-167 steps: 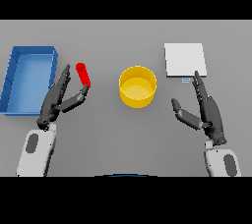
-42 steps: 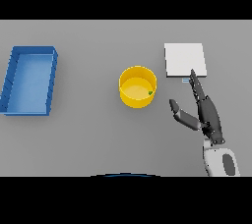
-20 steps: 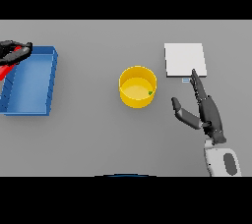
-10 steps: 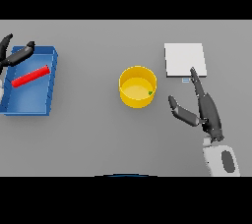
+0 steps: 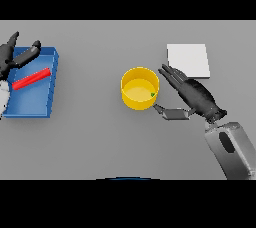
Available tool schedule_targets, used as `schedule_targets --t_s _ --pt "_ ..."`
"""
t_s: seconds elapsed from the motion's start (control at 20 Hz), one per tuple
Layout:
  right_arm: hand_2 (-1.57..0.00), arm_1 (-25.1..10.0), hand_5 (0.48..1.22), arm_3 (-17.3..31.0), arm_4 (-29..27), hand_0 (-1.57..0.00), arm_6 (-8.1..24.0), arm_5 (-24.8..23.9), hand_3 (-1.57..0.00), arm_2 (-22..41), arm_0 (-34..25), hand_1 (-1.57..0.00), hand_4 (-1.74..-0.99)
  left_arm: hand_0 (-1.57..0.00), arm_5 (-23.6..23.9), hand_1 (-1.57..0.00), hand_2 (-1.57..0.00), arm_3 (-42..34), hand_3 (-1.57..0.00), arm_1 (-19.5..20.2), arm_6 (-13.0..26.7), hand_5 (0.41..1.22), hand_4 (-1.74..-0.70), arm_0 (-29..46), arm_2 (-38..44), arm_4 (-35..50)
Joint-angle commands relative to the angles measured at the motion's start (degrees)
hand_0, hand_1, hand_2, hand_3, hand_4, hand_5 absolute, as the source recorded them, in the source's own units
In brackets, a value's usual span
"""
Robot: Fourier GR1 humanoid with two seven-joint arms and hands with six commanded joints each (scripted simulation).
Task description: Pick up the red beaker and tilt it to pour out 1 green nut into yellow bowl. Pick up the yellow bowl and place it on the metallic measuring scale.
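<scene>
Red beaker (image 5: 31, 79): slim red cylinder, lying on its side, slanted, inside a blue tray (image 5: 30, 104) at table's left. Yellow bowl (image 5: 140, 88): round, upright, mid-table, one small green nut (image 5: 153, 94) resting inside near its right wall. Metallic measuring scale (image 5: 188, 60): flat pale square plate, up and right of the bowl, apart from it.

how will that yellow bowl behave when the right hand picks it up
The yellow bowl looks rigid and probably light, holding only a small green nut. Its smooth round wall may slip against the right hand. If tilted, the nut would likely slide around.
</scene>
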Motion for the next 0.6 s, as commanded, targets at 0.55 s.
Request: schedule_targets --t_s 0.55 --pt "0.0 -2.51 0.644 14.51 13.19 0.0 -8.4 8.89 0.0 14.21 -17.43 0.0 -1.157 0.0 -1.46 0.0 0.0 -0.53 0.0 0.87 -1.34 0.696 -0.81 1.07 0.72 1.12"
